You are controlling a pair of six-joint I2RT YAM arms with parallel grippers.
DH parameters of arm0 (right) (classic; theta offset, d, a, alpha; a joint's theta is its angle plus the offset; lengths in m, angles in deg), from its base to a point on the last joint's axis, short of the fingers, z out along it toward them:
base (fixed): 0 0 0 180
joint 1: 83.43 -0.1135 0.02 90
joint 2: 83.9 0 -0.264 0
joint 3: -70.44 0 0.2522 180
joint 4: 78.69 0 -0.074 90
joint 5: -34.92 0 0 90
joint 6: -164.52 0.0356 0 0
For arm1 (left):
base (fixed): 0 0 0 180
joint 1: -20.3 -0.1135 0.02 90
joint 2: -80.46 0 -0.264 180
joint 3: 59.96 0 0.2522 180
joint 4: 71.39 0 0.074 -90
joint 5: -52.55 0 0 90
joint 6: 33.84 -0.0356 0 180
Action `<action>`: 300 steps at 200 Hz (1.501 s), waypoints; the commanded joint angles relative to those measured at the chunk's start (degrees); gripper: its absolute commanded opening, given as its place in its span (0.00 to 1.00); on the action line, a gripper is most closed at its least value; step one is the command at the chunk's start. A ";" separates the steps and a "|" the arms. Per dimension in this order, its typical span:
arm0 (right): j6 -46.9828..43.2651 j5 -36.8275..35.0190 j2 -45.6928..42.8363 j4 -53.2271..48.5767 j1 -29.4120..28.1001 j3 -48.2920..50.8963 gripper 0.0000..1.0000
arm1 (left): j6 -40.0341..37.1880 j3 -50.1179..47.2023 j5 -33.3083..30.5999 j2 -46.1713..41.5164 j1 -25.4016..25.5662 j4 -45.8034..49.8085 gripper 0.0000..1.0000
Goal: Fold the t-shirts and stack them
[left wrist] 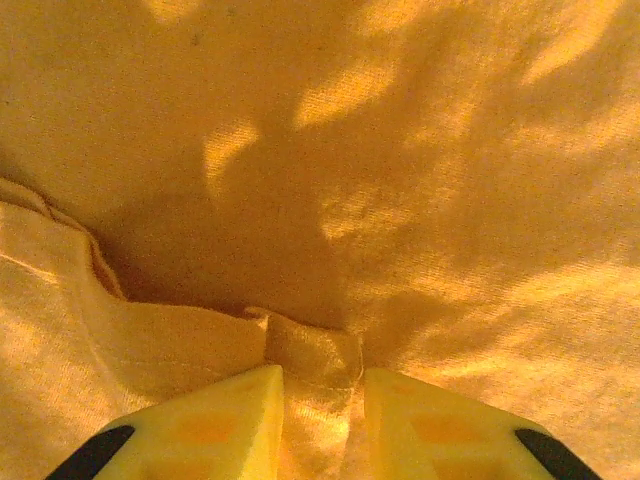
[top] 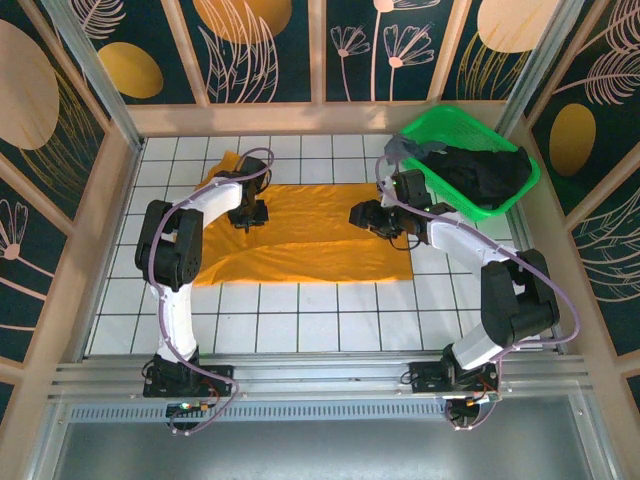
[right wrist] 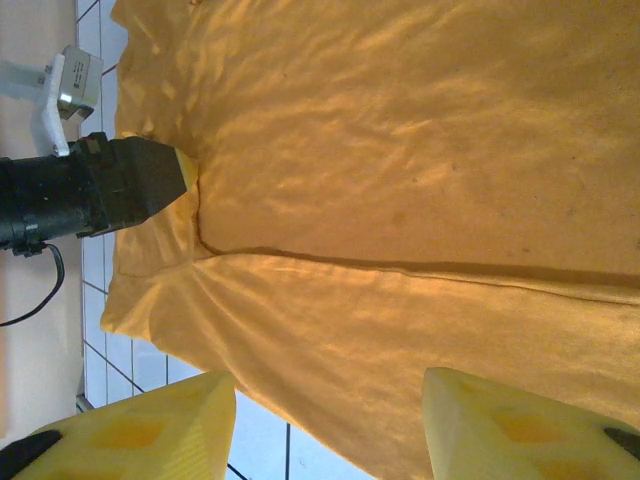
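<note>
- Cloth of the mustard-orange t-shirt [top: 310,235] lies spread across the middle of the white-tiled desk [top: 300,320], mostly flat, with one sleeve poking out at its far left corner.
- In the right wrist view a long straight line runs across the mustard-orange t-shirt [right wrist: 400,150], where the edge of one layer lies over another.
- The left tool [top: 248,214] is down on the left part of the shirt, near the far edge.
- In its own wrist view the left tool [left wrist: 322,375] is narrow, with an edge of the mustard-orange t-shirt [left wrist: 400,150] lying between the closing yellow fingers [left wrist: 235,420], not yet pinched.
- The right wrist view shows the left tool [right wrist: 185,170] with its tip touching the cloth beside that layer edge.
- The right tool [top: 360,215] sits over the right part of the shirt, facing the left one.
- In its wrist view the right tool [right wrist: 328,395] is wide and holds nothing, above the shirt's border and bare tiles.
- The black t-shirt [top: 490,172] lies bunched inside the green basket [top: 452,110] at the far right corner of the desk.
- The grey t-shirt [top: 408,148] drapes over the basket's left corner, just beside the right arm's wrist.
- The right arm runs between the basket and the orange shirt.
</note>
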 commanded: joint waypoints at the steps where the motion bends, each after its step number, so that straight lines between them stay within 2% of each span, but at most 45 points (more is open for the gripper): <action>1: 0.15 0.87 -1.02 0.68 0.35 0.01 0.53 | -1.52 0.83 -1.89 1.10 0.08 0.32 0.25; 81: 0.32 0.96 -0.82 0.83 0.10 0.51 0.53 | -0.70 0.73 -2.84 -1.80 0.65 -0.09 0.12; 106: 0.41 0.92 -0.83 0.94 -0.08 0.65 0.53 | -0.39 0.40 -2.12 -2.96 1.10 -0.48 0.00; 208: 0.06 -0.48 -0.57 0.32 -0.13 1.98 0.53 | 0.49 -1.24 0.99 -4.82 2.70 -2.69 0.00; 213: 0.06 -0.61 -0.46 0.11 -0.14 2.03 0.53 | 0.48 -1.27 0.91 -4.76 2.76 -2.44 0.06; 228: 0.06 -1.70 -0.35 -0.69 -0.15 2.14 0.53 | 0.70 -1.06 -0.27 -4.87 2.70 -1.43 0.35; 239: -0.02 -2.96 -0.68 -1.40 0.00 2.47 0.53 | 1.52 -1.05 -2.07 -5.90 2.70 -0.66 0.47; 258: 0.14 -5.23 -2.07 -2.02 0.69 4.06 0.53 | 3.53 -2.49 -3.61 -9.59 2.70 -0.01 0.47; 282: 0.82 -9.17 -3.56 -3.65 2.36 6.62 0.52 | 7.65 -7.51 -3.61 -15.61 1.02 0.53 0.41; 300: 1.46 -10.86 -3.70 -4.41 3.54 8.34 0.48 | 11.27 -13.27 -1.90 -20.01 -2.71 -0.30 0.35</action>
